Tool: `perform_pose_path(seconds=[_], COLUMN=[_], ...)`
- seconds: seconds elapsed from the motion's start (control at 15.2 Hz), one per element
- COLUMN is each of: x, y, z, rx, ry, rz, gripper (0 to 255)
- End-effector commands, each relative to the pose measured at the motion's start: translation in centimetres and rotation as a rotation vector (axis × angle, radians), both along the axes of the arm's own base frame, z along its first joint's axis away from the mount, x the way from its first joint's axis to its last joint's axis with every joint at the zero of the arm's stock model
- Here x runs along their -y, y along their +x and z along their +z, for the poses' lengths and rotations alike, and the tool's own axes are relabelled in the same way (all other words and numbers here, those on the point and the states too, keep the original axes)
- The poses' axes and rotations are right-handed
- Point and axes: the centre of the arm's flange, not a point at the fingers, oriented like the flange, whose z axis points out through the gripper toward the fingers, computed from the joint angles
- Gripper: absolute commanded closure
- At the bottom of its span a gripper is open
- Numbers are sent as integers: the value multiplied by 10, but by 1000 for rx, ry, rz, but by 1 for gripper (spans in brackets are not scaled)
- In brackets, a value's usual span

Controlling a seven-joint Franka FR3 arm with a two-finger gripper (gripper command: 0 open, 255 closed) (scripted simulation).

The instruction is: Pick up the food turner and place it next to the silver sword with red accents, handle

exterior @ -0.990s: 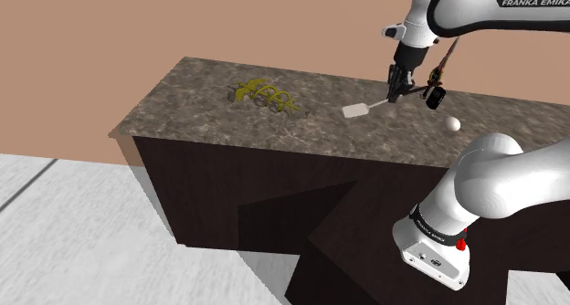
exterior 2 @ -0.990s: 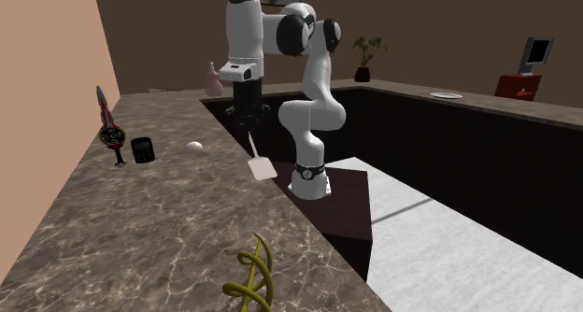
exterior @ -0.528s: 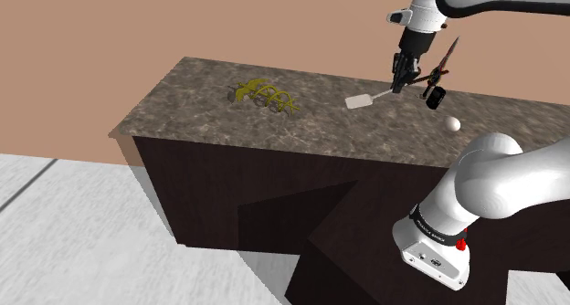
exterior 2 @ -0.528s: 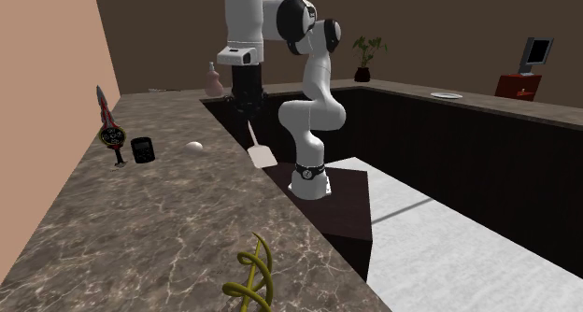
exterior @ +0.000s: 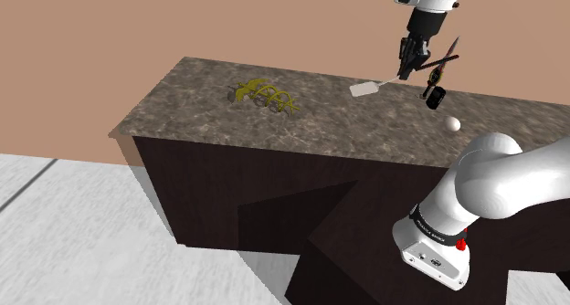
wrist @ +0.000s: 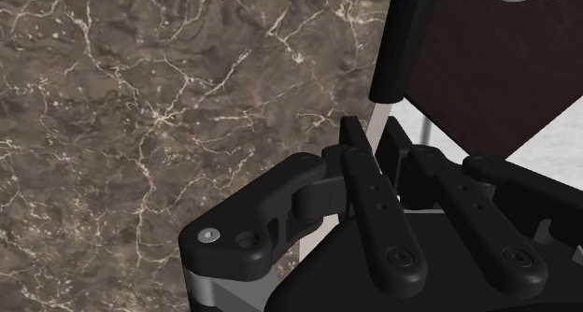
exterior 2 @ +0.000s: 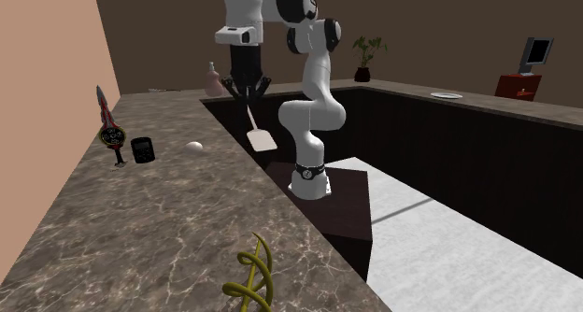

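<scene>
The gripper (exterior 2: 248, 92) is closed around the pale shaft of the food turner (exterior 2: 263, 138). The turner hangs from it at a slant, pale flat blade lowest, clear of the brown marbled counter (exterior 2: 140, 226). In the wrist view the fingers (wrist: 360, 175) pinch a pale strip, probably that shaft. The sword (exterior 2: 108, 125) stands near the tan wall, well apart from the turner, with a small black device (exterior 2: 141, 149) and a white ball (exterior 2: 194, 147) lying between them.
</scene>
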Motion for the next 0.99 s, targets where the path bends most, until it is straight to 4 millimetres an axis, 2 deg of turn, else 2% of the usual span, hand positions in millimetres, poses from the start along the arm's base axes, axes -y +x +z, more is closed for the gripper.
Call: perform_pose_path(seconds=[0.0, 0.92], x=[0, 0], y=[0, 0], z=[10, 84], rx=[0, 0], ry=[0, 0], rz=[0, 0], gripper=[255, 255])
